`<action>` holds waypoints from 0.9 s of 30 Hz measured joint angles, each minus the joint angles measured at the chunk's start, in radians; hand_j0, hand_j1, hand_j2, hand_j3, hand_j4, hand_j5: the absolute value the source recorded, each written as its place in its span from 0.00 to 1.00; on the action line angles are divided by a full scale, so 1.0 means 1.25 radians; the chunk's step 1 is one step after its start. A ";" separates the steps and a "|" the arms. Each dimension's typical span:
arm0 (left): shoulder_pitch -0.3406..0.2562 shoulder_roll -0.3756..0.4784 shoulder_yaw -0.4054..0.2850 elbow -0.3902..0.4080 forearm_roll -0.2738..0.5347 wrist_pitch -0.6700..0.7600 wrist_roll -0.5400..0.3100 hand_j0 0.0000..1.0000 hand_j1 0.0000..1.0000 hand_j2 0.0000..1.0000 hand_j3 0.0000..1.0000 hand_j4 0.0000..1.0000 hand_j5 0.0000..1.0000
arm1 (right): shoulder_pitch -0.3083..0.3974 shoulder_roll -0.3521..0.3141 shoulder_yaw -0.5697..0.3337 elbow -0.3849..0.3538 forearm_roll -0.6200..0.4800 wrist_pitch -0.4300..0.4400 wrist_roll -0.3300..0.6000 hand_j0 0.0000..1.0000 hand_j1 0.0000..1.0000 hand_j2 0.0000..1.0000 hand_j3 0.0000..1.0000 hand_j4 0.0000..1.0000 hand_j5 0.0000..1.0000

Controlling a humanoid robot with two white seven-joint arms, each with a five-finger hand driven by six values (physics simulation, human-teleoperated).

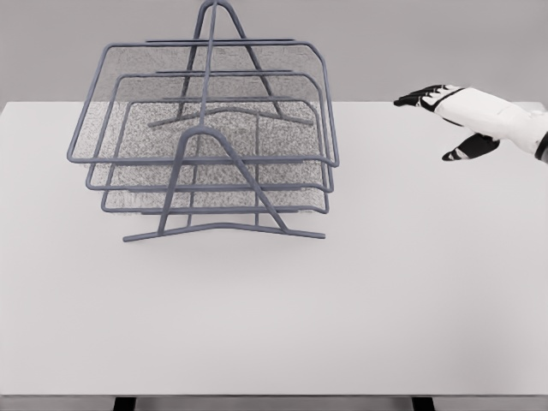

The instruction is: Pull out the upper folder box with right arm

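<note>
On tabletop point(360, 325): three-tier wire rack point(205, 154) standing left of centre.
Upper folder box point(205, 107): sitting fully seated in rack.
Right robot hand point(441, 116): hovering far right, fingers spread, holding nothing.
Progress: reach, grip and pull all pending.

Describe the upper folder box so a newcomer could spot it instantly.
On the white table stands a grey wire rack with three stacked mesh trays. The upper folder box is the topmost tray. Its rim is the highest and looks widest, overhanging the two below.
</note>
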 measured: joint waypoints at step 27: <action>0.000 0.000 0.001 -0.001 0.000 0.000 0.000 1.00 1.00 1.00 1.00 1.00 1.00 | -0.104 0.131 0.166 0.000 -0.071 0.013 -0.013 1.00 1.00 1.00 1.00 1.00 1.00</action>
